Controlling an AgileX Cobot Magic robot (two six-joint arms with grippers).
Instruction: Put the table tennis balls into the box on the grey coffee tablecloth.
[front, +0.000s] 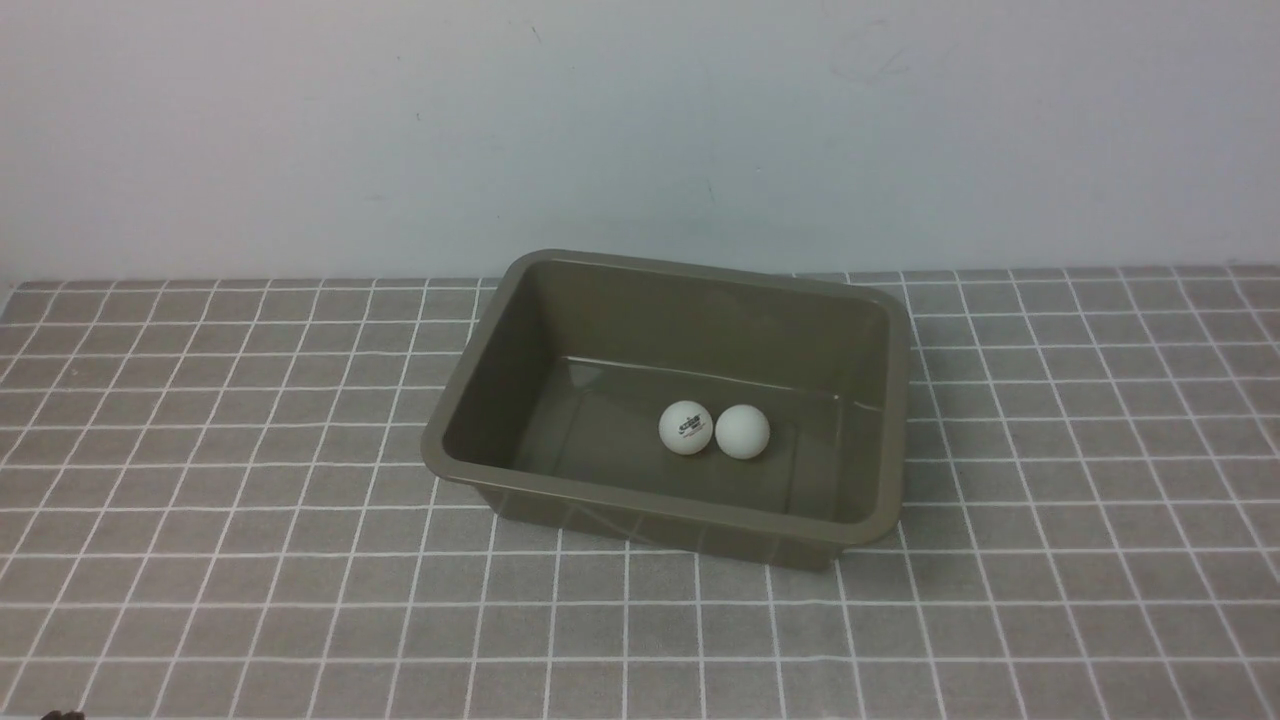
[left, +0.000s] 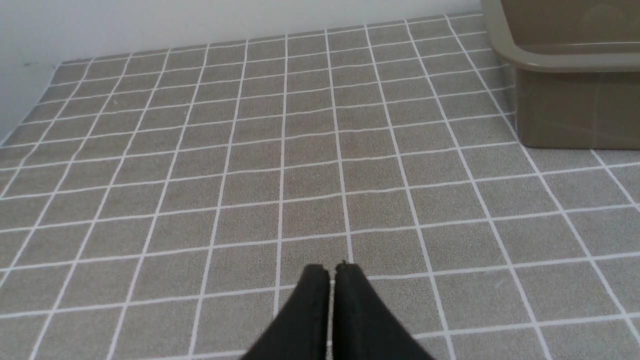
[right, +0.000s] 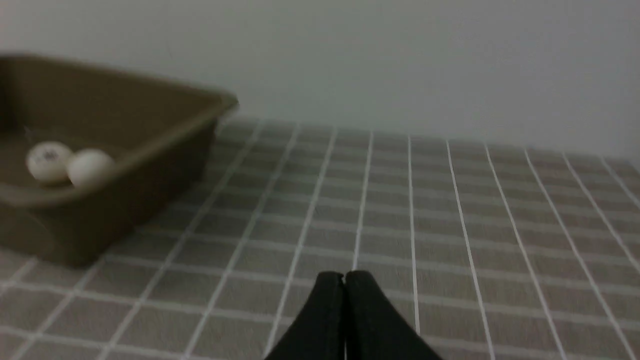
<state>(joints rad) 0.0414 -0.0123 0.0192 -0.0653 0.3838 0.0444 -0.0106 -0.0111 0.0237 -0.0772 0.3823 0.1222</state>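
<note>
balls (front: 714, 430): two white, one logoed, touching in box (front: 520, 300) | both tools: fingers together, empty

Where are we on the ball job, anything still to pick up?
Done: both table tennis balls, the logo ball and the plain ball, sit side by side on the floor of the box, which stands on the grey coffee tablecloth. In hand: nothing; the left gripper and right gripper are shut and empty over bare cloth. Left: no ball shows outside the box.
</note>
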